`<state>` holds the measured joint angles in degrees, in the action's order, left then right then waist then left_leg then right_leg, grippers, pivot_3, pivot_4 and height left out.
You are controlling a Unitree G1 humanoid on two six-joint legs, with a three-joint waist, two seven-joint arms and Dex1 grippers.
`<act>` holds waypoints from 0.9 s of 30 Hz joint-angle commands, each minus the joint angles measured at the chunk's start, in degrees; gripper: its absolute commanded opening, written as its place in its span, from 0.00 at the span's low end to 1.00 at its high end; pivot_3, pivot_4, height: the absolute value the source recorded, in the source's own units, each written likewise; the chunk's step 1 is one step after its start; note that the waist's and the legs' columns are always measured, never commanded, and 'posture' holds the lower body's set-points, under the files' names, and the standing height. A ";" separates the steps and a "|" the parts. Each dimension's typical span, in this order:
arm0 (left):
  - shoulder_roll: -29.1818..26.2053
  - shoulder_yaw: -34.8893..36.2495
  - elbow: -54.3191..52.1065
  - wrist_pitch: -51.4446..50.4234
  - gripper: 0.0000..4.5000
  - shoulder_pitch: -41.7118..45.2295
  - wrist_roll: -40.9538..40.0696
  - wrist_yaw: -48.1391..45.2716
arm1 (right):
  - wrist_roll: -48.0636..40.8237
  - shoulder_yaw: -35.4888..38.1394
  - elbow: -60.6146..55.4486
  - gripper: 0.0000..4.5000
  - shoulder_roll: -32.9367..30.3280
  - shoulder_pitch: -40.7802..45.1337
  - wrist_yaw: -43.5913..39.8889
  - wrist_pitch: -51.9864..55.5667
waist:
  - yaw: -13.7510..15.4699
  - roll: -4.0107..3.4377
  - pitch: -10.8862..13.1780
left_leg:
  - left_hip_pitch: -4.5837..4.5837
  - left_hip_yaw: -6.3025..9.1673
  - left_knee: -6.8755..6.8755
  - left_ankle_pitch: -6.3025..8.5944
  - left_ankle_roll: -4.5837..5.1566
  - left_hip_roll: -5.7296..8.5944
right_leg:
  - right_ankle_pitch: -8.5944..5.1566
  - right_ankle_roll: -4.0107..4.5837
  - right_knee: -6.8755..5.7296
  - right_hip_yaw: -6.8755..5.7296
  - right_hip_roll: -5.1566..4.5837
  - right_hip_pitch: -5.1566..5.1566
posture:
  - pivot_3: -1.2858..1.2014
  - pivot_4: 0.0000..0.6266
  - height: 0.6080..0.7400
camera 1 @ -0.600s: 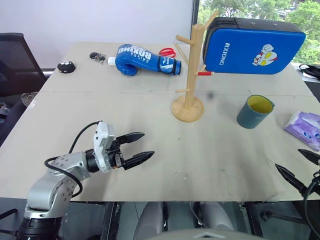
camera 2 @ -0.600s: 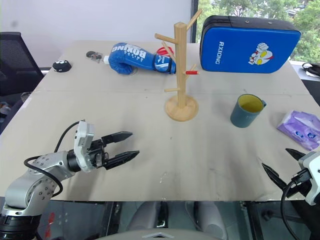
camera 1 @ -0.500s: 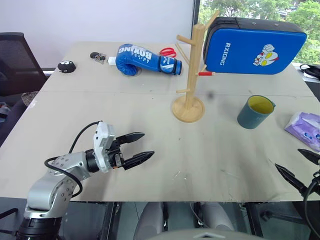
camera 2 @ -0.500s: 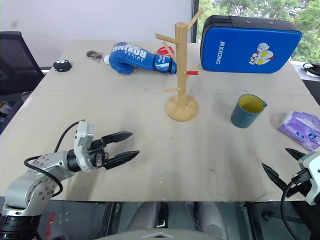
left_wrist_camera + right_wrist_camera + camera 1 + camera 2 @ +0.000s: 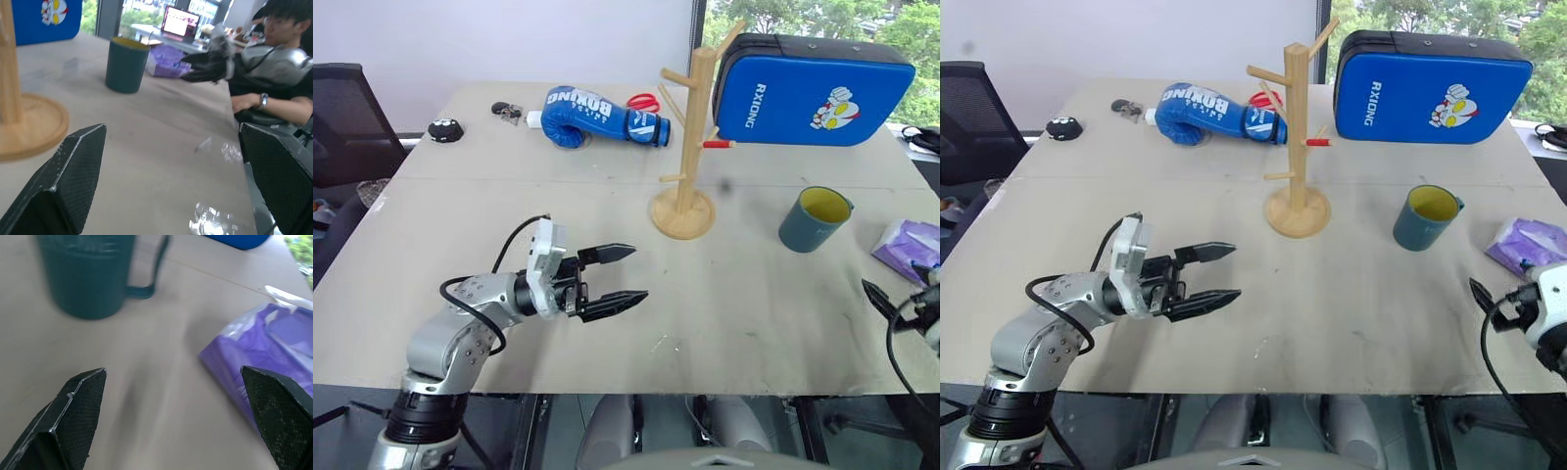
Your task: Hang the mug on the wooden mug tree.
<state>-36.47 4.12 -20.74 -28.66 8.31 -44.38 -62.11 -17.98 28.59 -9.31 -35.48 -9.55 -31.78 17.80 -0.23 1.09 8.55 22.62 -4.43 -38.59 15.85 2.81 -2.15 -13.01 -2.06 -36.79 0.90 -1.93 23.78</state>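
The teal-blue mug [image 5: 813, 220] with a yellow inside stands upright on the table's right side, its handle toward the far right. Left of it rises the wooden mug tree [image 5: 690, 127] on its round base, one peg red-tipped and all pegs bare. My left gripper [image 5: 636, 274] hovers open over the near middle of the table, pointing right toward the mug [image 5: 126, 64], with nothing between its fingers. At the near right edge my right gripper [image 5: 172, 371] is open and empty, aimed at the mug [image 5: 90, 274] from a short way off.
A purple tissue pack [image 5: 911, 245] lies right of the mug, close to my right gripper. A blue kick pad [image 5: 813, 88], a blue boxing glove [image 5: 597, 116] and red scissors [image 5: 642, 101] lie at the back. A person [image 5: 279, 49] sits beyond the table's right side.
My left gripper has moved right and a little farther in over the table. My right gripper has moved forward toward the mug and tissue pack. The mug has not moved.
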 commanded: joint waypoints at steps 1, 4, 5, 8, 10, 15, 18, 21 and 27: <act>0.21 0.43 -2.87 -0.56 1.00 1.13 -1.39 0.89 | 1.13 -2.42 1.43 0.72 -1.80 5.37 0.86 0.35 | -0.24 -0.01 0.00 | 0.00 -0.01 0.00 0.00 0.00 0.00 | 0.00 0.00 -0.01 0.01 0.00 0.00 | 0.52 0.24 1.00; 0.59 0.72 -4.12 -1.02 1.00 1.14 -1.59 2.51 | 1.49 -4.91 3.05 0.60 -2.20 9.84 0.74 1.22 | -0.34 -0.01 0.00 | 0.00 0.06 0.00 0.00 0.00 -0.01 | 0.01 -0.01 -0.02 -0.03 0.03 -0.01 | 0.52 0.24 1.00; 0.76 0.64 -4.53 -1.17 1.00 1.16 -1.65 3.06 | 1.76 -5.43 3.89 0.60 -2.42 10.99 0.69 1.07 | -0.34 -0.01 0.00 | 0.01 0.05 0.00 0.00 0.00 -0.01 | 0.01 -0.01 -0.02 -0.02 0.03 0.00 | 0.52 0.24 1.00; 0.73 1.61 -5.50 -1.02 1.00 0.10 -2.13 4.08 | 2.72 -7.49 6.01 0.60 -2.68 15.31 1.46 1.62 | -0.22 -0.01 0.00 | 0.06 0.08 0.00 0.00 0.00 0.00 | 0.03 -0.06 0.00 -0.05 0.02 0.00 | 0.52 0.24 1.00; 0.99 1.70 -6.63 -0.97 1.00 -0.83 -2.18 5.12 | 3.60 -8.74 8.60 0.60 -3.23 18.05 1.11 1.24 | -0.34 -0.02 0.01 | 0.06 0.02 0.00 0.00 0.00 0.00 | 0.03 -0.06 0.02 -0.01 0.00 0.00 | 0.52 0.24 1.00; 1.12 1.94 -8.00 -0.95 1.00 -1.82 -2.76 6.22 | 3.89 -9.92 11.74 0.60 -4.00 21.89 0.04 0.99 | -0.23 -0.01 0.01 | 0.06 0.06 0.00 0.00 0.00 0.01 | 0.03 -0.07 0.01 -0.04 0.00 0.00 | 0.52 0.24 1.00; 1.24 1.86 -8.46 -0.38 1.00 -2.23 -2.55 6.73 | 4.63 -11.35 14.43 0.60 -4.16 24.67 -0.64 0.39 | -0.37 -0.02 0.01 | 0.04 0.06 0.00 0.00 0.00 0.01 | 0.03 -0.06 -0.02 -0.03 0.02 0.00 | 0.52 0.24 1.00; 1.19 2.35 -9.24 0.31 1.00 -3.46 -2.23 7.22 | 4.82 -12.51 15.78 0.60 -4.02 26.07 -1.47 0.28 | -0.45 -0.02 0.01 | 0.04 0.03 -0.01 0.00 0.00 0.00 | 0.03 -0.06 -0.01 -0.01 0.02 0.00 | 0.52 0.24 1.00; 1.75 3.38 -11.75 1.08 1.00 -6.46 -2.36 9.36 | 1.15 -13.46 6.82 0.60 -4.23 22.91 -4.29 7.82 | -0.39 -0.02 0.01 | 0.05 0.04 0.01 0.00 0.00 -0.02 | 0.12 -0.23 0.00 -0.02 0.00 0.01 | 0.52 0.24 1.00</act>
<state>-34.61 6.31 -29.69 -28.62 1.99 -45.73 -53.09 -15.60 14.42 1.08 -38.71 13.50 -35.58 24.06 -0.62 1.07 8.56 22.68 -4.38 -38.58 15.85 2.81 -2.18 -12.88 -2.29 -36.79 0.87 -1.93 23.79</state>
